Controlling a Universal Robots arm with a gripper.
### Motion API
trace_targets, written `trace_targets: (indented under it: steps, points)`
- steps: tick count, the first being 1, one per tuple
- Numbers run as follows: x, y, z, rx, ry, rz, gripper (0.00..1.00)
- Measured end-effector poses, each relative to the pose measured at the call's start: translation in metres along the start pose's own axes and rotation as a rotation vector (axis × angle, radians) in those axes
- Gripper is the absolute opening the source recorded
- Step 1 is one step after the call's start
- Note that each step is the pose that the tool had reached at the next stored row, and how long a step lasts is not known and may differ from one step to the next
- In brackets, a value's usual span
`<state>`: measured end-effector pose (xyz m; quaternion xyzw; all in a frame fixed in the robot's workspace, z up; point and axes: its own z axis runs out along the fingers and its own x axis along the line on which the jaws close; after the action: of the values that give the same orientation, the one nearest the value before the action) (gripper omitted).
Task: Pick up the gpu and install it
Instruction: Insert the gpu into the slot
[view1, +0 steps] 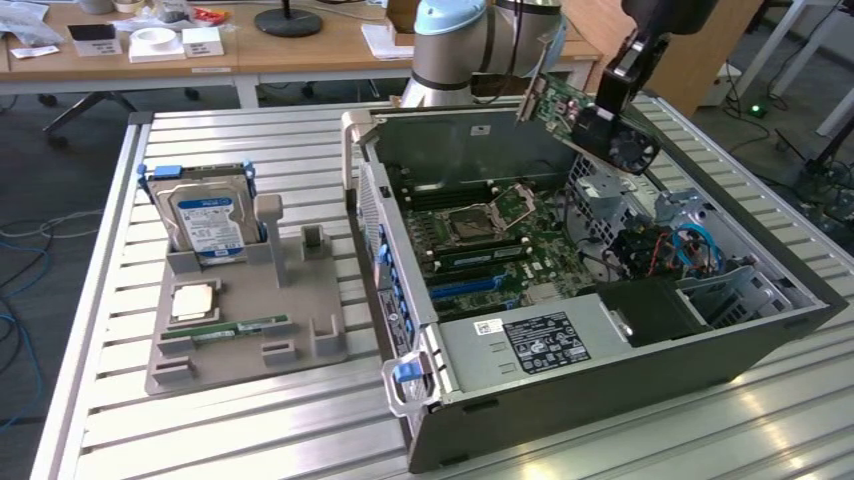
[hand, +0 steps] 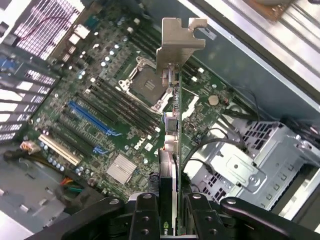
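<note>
- Reaching in from behind the computer case (view1: 601, 345) with the arm (view1: 461, 40), wrist bent down over the open interior.
- Pinching the gpu (view1: 574, 112) in the tool (view1: 625, 80), one finger pressed on each flat face.
- Held in the air, tilted, above the motherboard (view1: 487, 235) and not seated in any slot.
- From the wrist view: card edge-on, silvery bracket (hand: 177, 37) at the end far from the tool.
- Well apart on the table (view1: 267, 430), at the exterior view's left: hard drive (view1: 207, 215) upright in a grey holder (view1: 240, 345).

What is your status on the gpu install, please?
Gripper shut on gpu. Held tilted above open computer case, not yet seated. Nothing seen between it and motherboard.
</note>
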<state>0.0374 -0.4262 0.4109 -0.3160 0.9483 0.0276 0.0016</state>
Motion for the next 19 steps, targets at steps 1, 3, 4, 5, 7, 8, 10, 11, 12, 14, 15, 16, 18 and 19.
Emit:
trace_targets:
  steps: [1, 3, 4, 5, 7, 8, 10, 11, 12, 14, 15, 16, 18, 19]
  points:
    - [0.0000, 0.0000, 0.0002, -0.0003, 0.0009, -0.018, 0.26]
    - [0.0000, 0.0000, 0.0007, -0.0011, 0.0028, -0.055, 0.26]
    - [0.0000, 0.0000, 0.0008, -0.0014, 0.0038, -0.073, 0.26]
    - [0.0000, -0.0001, 0.0010, -0.0017, 0.0047, -0.091, 0.26]
    - [0.0000, -0.0001, 0.0014, -0.0024, 0.0066, -0.127, 0.26]
    - [0.0000, -0.0001, 0.0016, -0.0028, 0.0076, -0.146, 0.26]
    - [0.0001, -0.0001, 0.0020, -0.0035, 0.0095, -0.182, 0.26]
    - [0.0000, -0.0001, 0.0022, -0.0038, 0.0105, -0.200, 0.26]
    - [0.0000, -0.0001, 0.0024, -0.0042, 0.0113, -0.218, 0.26]
    - [0.0001, -0.0001, 0.0028, -0.0049, 0.0133, -0.255, 0.26]
    - [0.0000, -0.0002, 0.0029, -0.0053, 0.0142, -0.273, 0.26]
    - [0.0001, -0.0002, 0.0031, -0.0056, 0.0152, -0.291, 0.26]
    - [0.0001, -0.0002, 0.0035, -0.0063, 0.0171, -0.327, 0.26]
    - [0.0001, -0.0002, 0.0037, -0.0067, 0.0180, -0.345, 0.26]
